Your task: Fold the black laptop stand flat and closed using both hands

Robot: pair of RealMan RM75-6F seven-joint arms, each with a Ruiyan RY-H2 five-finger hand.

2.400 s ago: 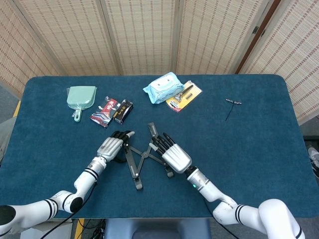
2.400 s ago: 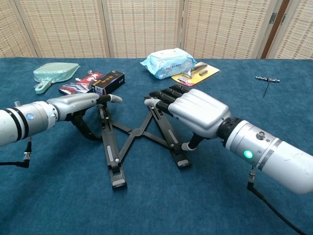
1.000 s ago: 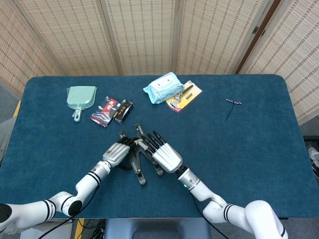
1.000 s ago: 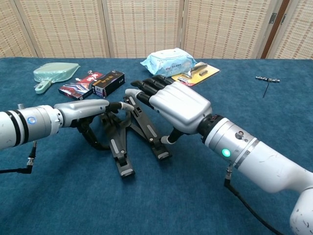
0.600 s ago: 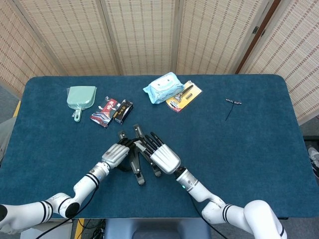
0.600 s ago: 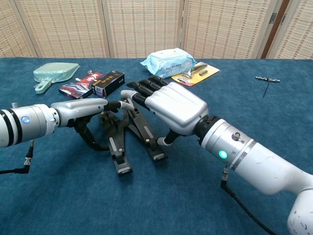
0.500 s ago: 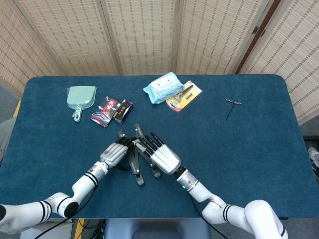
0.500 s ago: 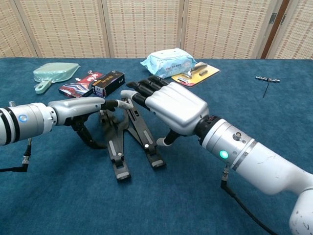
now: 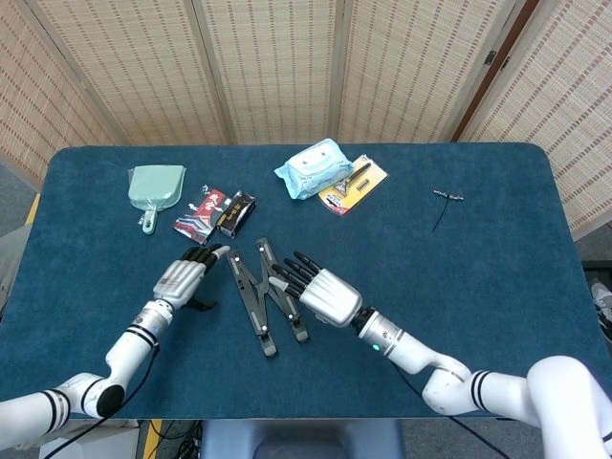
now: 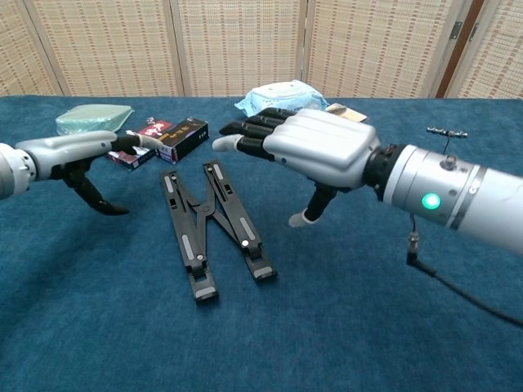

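The black laptop stand [image 9: 265, 297] lies on the blue table as a narrow crossed pair of bars, and the chest view shows it [image 10: 209, 229] low against the cloth. My left hand [image 9: 182, 279] hovers just left of it, fingers stretched out and holding nothing; in the chest view the left hand [image 10: 78, 154] is raised, thumb hooked downward. My right hand [image 9: 321, 293] hangs at the stand's right side, fingers extended toward the bars. In the chest view the right hand [image 10: 315, 148] is above the table, clear of the stand. Neither hand touches it.
Behind the stand lie a mint green scoop [image 9: 156, 186], a red packet [image 9: 199, 212], a black box [image 9: 236, 212], a wipes pack [image 9: 314, 168], a yellow carded tool [image 9: 354, 184] and a small metal tool [image 9: 446, 197]. Woven screens stand behind the table [image 9: 497, 287].
The stand's bars were pressed from a wide X into a narrow one. Both hands have since lifted off it, the left drawing back left, the right rising to the right.
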